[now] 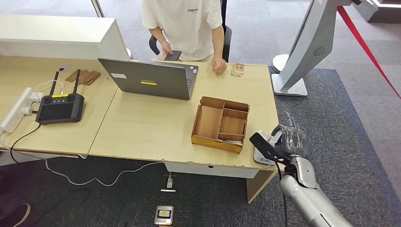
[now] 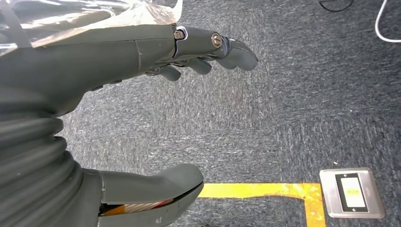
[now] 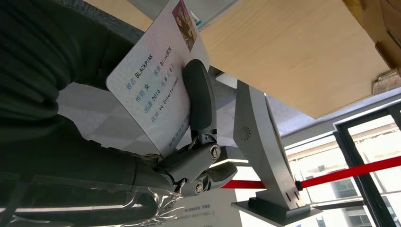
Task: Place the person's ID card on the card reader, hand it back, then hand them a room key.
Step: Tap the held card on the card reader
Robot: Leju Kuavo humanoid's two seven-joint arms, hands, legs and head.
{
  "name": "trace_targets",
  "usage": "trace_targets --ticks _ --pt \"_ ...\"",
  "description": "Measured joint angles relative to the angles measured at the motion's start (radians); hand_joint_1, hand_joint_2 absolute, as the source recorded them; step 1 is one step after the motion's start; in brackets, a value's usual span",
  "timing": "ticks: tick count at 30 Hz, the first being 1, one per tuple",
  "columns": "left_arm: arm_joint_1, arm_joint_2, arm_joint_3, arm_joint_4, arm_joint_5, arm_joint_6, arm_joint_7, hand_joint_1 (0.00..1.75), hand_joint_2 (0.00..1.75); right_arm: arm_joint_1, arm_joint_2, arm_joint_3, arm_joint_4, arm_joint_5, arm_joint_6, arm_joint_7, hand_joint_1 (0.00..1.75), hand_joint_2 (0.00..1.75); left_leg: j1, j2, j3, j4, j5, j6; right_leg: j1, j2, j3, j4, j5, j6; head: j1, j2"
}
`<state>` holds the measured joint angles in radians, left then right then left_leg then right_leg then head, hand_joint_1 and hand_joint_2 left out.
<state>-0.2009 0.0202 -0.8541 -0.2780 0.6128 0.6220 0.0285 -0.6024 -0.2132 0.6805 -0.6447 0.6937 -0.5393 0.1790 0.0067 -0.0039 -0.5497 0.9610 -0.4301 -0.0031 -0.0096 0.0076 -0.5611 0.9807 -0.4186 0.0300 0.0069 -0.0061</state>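
My right hand [image 1: 289, 140] hovers at the table's front right corner and pinches the white ID card [image 3: 151, 80], printed side towards the wrist camera, between thumb and fingers [image 3: 200, 101]. The card is close over the flat white card reader [image 1: 263, 155], which lies at that corner; its edge [image 3: 215, 8] shows just beyond the card. My left hand [image 2: 142, 52] hangs over the carpet with its fingers apart and nothing in it. A person in a white shirt [image 1: 182, 23] sits across the table with a phone [image 1: 173, 56] in one hand.
A wooden compartment tray [image 1: 221, 124] sits left of the reader, with a grey laptop [image 1: 149, 78] behind it. A black controller [image 1: 60, 106] and a power strip [image 1: 19, 108] are at the left. A small clear item [image 1: 237, 69] lies by the person. A white stand [image 1: 302, 52] is on the right.
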Motion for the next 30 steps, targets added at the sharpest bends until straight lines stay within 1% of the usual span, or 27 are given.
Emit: trace_targets --ticks 13,30 --pt "0.008 0.000 0.000 0.003 0.000 0.001 -0.005 0.00 1.75 0.033 0.013 0.000 0.048 -0.024 0.005 -0.008 1.75 1.75 0.000 0.000 0.000 0.000 0.000 0.000 0.000 0.000 0.000 0.000 0.000 0.000 0.000 0.000" --pt "0.011 0.000 -0.003 0.003 0.020 0.002 -0.004 0.00 1.75 0.038 0.028 0.000 0.057 -0.044 0.010 -0.021 1.75 1.75 0.000 0.000 0.001 0.000 0.000 0.000 0.000 0.000 0.001 0.000 0.000 0.000 0.000 0.000"
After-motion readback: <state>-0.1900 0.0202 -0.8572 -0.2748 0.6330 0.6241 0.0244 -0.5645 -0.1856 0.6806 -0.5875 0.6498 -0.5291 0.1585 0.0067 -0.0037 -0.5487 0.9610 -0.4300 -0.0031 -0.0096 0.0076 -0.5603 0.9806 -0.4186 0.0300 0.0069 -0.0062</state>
